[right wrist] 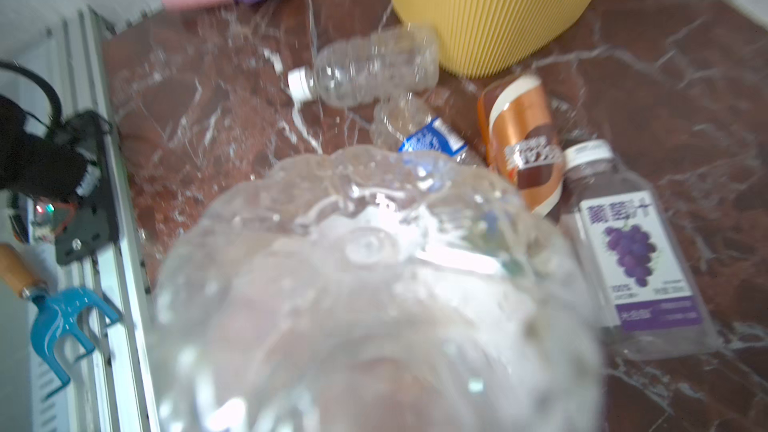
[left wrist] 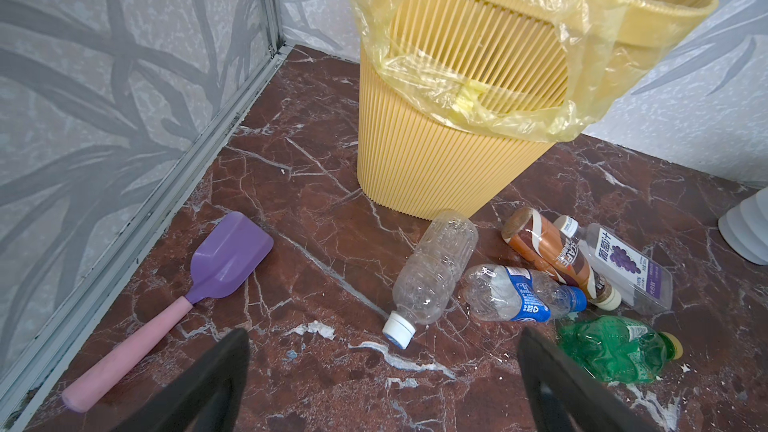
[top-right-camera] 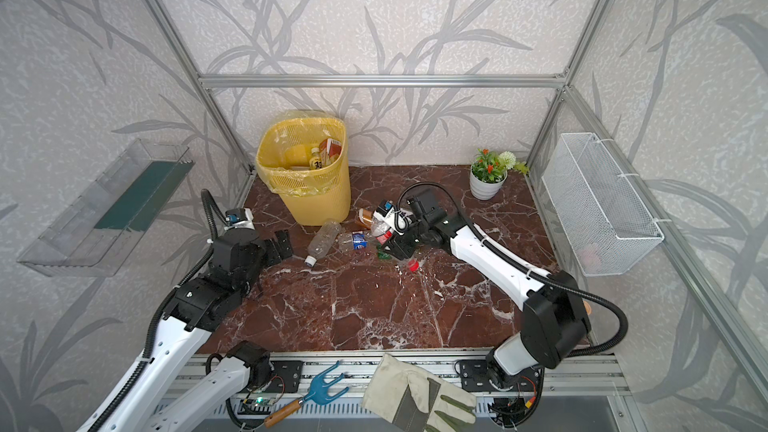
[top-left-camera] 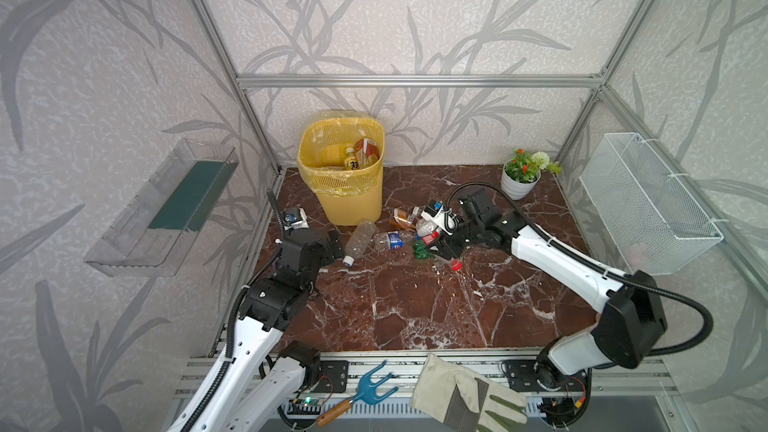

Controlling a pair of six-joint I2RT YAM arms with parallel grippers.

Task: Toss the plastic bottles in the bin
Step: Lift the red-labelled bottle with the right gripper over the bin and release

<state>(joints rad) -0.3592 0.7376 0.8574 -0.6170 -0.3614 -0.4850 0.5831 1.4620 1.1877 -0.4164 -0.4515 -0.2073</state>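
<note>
While several plastic bottles [top-left-camera: 351, 162] already lie inside the tall yellow bin [top-left-camera: 353, 205], which stands on a red-brown marble table [top-left-camera: 415, 309], more lie scattered on the marble just in front of the bin's foot. Nearest the bin is a clear unlabelled bottle [left wrist: 432, 276] with a white cap, its base just beside the bin's wall. A little farther from the bin lies a crushed bottle with a blue label [left wrist: 515, 295]. Beside that one, a brown-labelled bottle [left wrist: 552, 255] and a purple grape-labelled bottle [left wrist: 623, 268] lie side by side. A crushed green bottle [left wrist: 615, 347] lies farther from the bin than all of these.

The left gripper [left wrist: 386, 380] hovers well above bare marble in front of the bin, near the white cap, its jaws spread wide and empty.

The right gripper [top-left-camera: 436, 248] is up above the bottles in front of the bin. A clear bottle with a red label [top-left-camera: 428, 231] sits right at it. Its base fills the blurred right wrist view and hides the jaws, so it cannot be told whether they have closed on it.
</note>
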